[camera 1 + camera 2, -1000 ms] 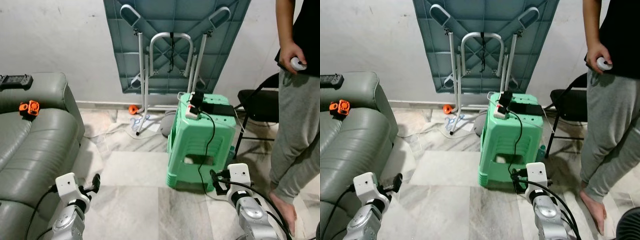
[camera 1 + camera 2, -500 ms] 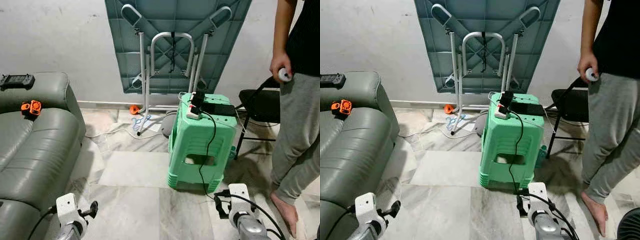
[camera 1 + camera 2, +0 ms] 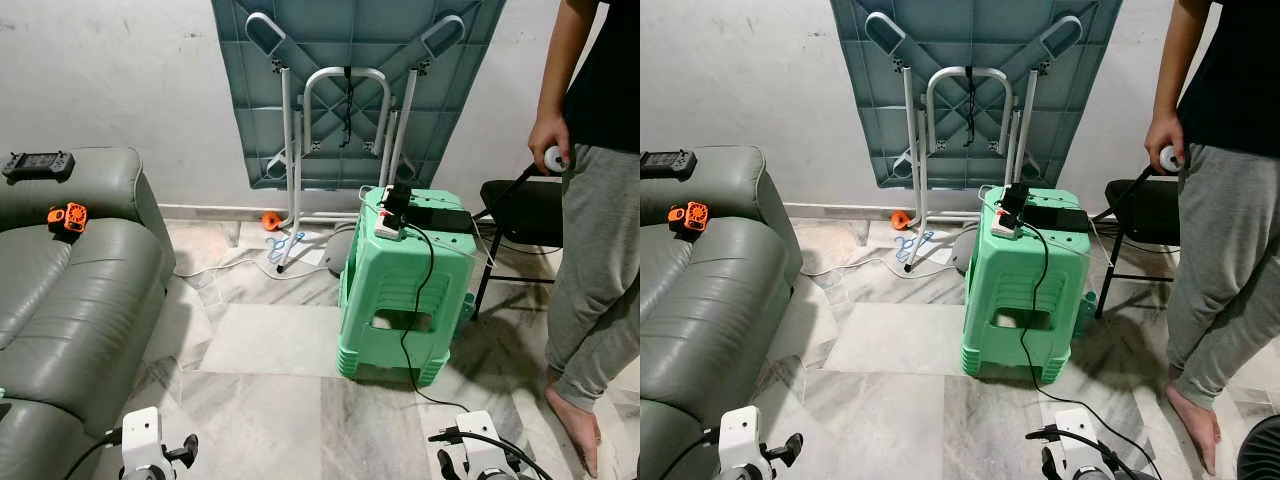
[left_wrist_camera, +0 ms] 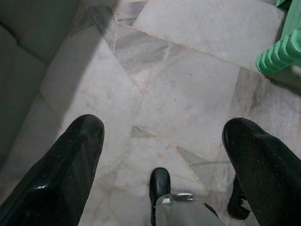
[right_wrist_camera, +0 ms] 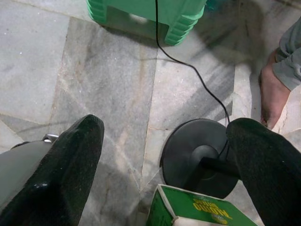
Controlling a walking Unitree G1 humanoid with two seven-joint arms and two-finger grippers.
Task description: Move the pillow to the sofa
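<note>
Grippers, left point(image 4: 162, 141) and right point(image 5: 164, 141), hang wide open, empty, above floor point(image 3: 270, 340).

sofa point(image 3: 70, 300): grey-green leather, smooth and slightly glossy
place: left side of the scene, against the far white wall
parts: wide padded armrest at its far end; seat cushions running toward the near left corner
state: a small orange gadget and a dark handheld controller lie on its far end
</note>
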